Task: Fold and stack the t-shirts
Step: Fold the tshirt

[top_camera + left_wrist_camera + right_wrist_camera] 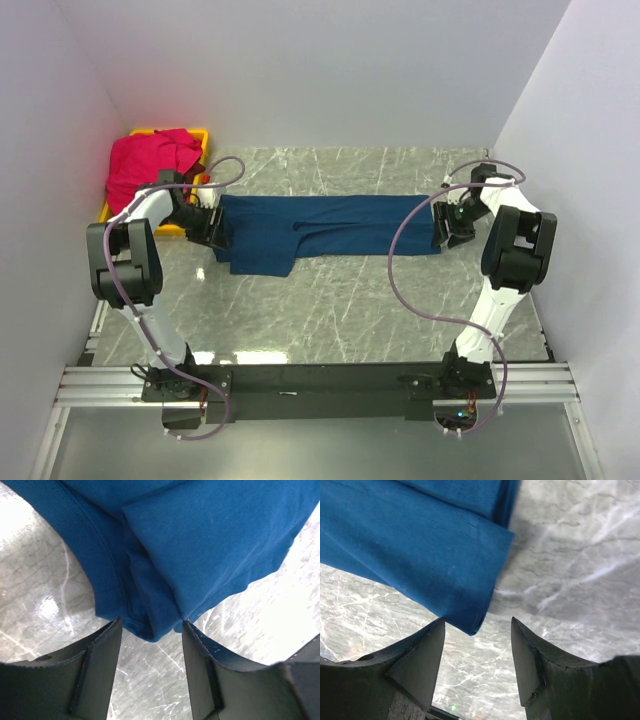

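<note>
Navy blue cloth t-shirt folded lengthwise on grey marble table. Left gripper at left end, right gripper at right end; both jaws apart, empty. Red-pink t-shirt in yellow plastic bin.

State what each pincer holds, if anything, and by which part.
Nothing is held: the left pincer and right pincer stand open at opposite ends of the navy t-shirt.

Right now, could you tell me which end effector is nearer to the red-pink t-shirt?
Left. The left end effector sits right beside the red-pink t-shirt, at one end of the navy t-shirt; the right end effector is at its other end, well away.
</note>
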### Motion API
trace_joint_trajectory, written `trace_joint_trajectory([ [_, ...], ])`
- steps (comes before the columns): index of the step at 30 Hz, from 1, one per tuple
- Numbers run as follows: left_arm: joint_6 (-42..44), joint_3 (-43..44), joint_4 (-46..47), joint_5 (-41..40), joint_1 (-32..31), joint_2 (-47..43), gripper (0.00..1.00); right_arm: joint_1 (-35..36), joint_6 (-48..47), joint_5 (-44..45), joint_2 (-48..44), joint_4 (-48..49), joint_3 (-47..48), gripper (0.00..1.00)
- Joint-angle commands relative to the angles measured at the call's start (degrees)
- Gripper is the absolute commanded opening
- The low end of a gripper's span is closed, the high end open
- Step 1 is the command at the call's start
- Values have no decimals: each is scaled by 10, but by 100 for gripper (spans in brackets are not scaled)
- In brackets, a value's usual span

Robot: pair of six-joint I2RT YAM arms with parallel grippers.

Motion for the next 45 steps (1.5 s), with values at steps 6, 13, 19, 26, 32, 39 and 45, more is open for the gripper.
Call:
trace_joint_trajectory([
  [6, -9, 19, 3, 38, -1, 16, 52, -3, 18, -38, 21, -7, 22, 61],
  [13, -12, 26, 1, 45, -4, 27, 44, -3, 19, -53, 38, -20, 30, 54],
  [19, -6, 31, -12, 58, -6, 24, 19, -3, 15, -52, 29, -25, 34, 27],
  [26, 11, 14, -31, 40, -3, -15, 1, -10, -2, -20, 11, -35, 35, 0],
  [32, 32, -8, -55, -11, 16, -46, 1, -21, -32, 39, -9, -30, 13, 0],
  [39, 32, -69, -29, -46, 22, -36, 1, -25, -46, 65, -6, -6, -36, 0],
  [45, 13, -92, -5, -39, 22, -23, 14, -23, -52, 53, 2, -8, -43, 18],
])
